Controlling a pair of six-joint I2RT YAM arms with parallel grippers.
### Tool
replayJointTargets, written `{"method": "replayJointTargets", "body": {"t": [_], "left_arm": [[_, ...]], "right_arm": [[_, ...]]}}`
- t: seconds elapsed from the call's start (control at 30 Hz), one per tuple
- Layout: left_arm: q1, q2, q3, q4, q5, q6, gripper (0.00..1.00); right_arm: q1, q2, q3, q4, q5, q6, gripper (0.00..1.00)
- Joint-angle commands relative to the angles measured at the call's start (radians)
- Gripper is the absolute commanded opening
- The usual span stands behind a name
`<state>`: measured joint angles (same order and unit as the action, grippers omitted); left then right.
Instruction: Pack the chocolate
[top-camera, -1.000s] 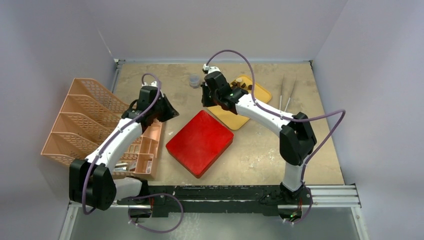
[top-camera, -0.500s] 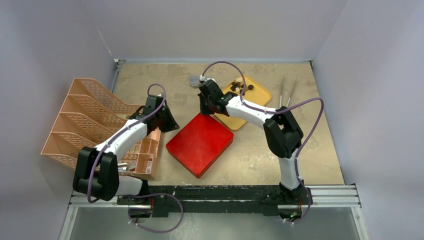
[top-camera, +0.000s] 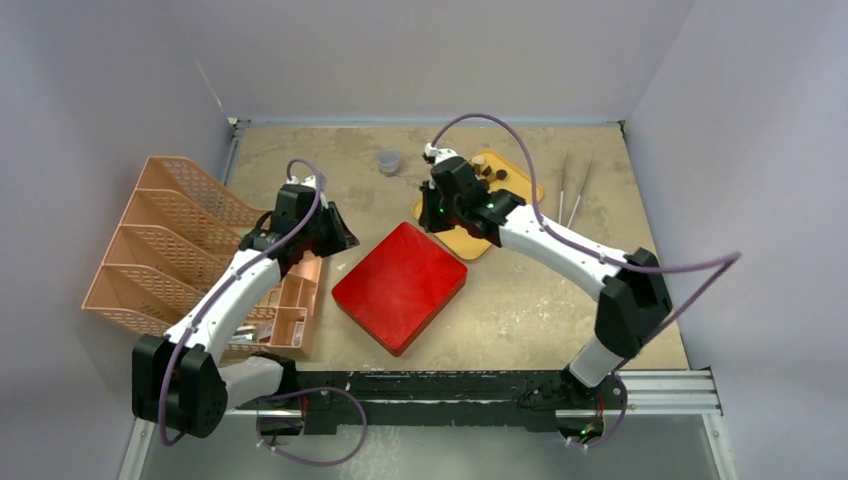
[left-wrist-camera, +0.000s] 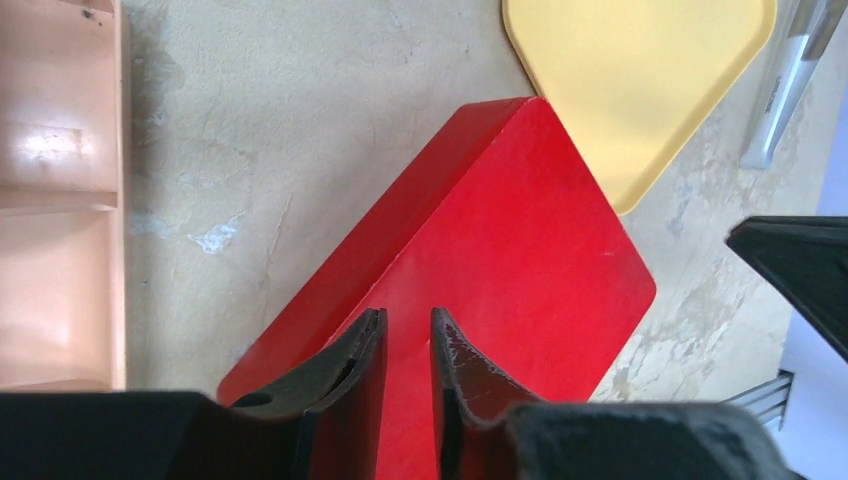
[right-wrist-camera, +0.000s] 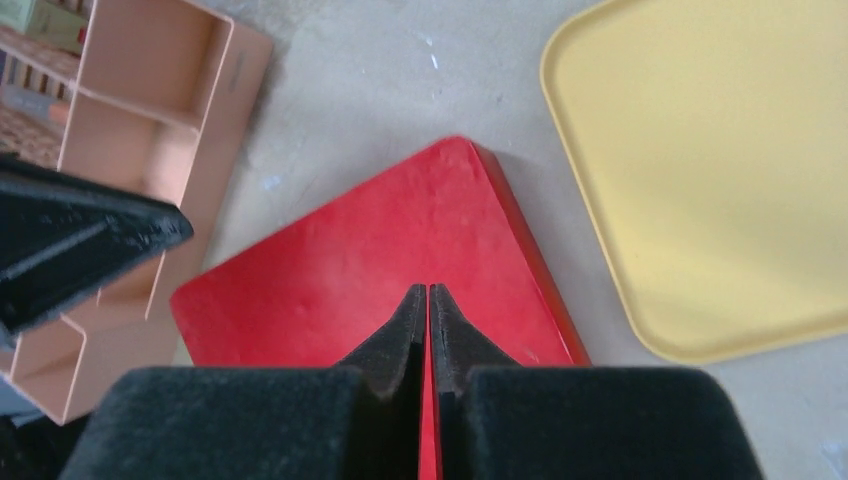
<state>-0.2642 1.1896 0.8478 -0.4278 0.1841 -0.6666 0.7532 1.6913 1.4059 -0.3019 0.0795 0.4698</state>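
Right hand (right-wrist-camera: 428, 290) shifted right, closed, above the one red box (top-camera: 400, 285)

desk (top-camera: 520, 300): beige, scuffed | centre: flat red box (top-camera: 400, 286) | just beside its far corner: yellow tray (top-camera: 468, 243) | left: peach file rack (top-camera: 160, 250), peach compartment box (top-camera: 290, 305) beside it | far: small grey cup (top-camera: 389, 161) | far right: two thin metal tools (top-camera: 572, 195)
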Motion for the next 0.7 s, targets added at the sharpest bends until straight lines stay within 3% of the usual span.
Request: {"method": "replayJointTargets", "body": {"t": [0.0, 0.13, 0.27, 0.4, 0.47, 0.53, 0.67], "left_arm": [[-0.004, -0.08, 0.054, -0.047, 0.015, 0.106, 0.25], [-0.004, -0.152, 0.072, -0.051, 0.004, 0.142, 0.36], [-0.004, -0.196, 0.108, -0.076, -0.023, 0.164, 0.59], [-0.004, -0.242, 0.143, -0.092, -0.063, 0.168, 0.65], [-0.004, -0.273, 0.153, -0.078, -0.063, 0.156, 0.66], [-0.004, -0.303, 0.158, -0.057, -0.06, 0.141, 0.69], [-0.004, -0.353, 0.164, -0.038, -0.069, 0.14, 0.77]], "right_arm": [[-0.002, -0.162, -0.111, 0.0, -0.013, -0.02, 0.08], [-0.002, -0.317, -0.203, -0.001, 0.03, 0.001, 0.25], [-0.002, -0.461, -0.269, -0.025, 0.089, 0.026, 0.44], [-0.001, -0.576, -0.314, -0.078, 0.134, 0.063, 0.63], [-0.001, -0.624, -0.327, -0.104, 0.154, 0.076, 0.85], [-0.003, -0.669, -0.33, -0.124, 0.172, 0.086, 0.97], [-0.002, -0.756, -0.334, -0.15, 0.179, 0.117, 0.99]]}}
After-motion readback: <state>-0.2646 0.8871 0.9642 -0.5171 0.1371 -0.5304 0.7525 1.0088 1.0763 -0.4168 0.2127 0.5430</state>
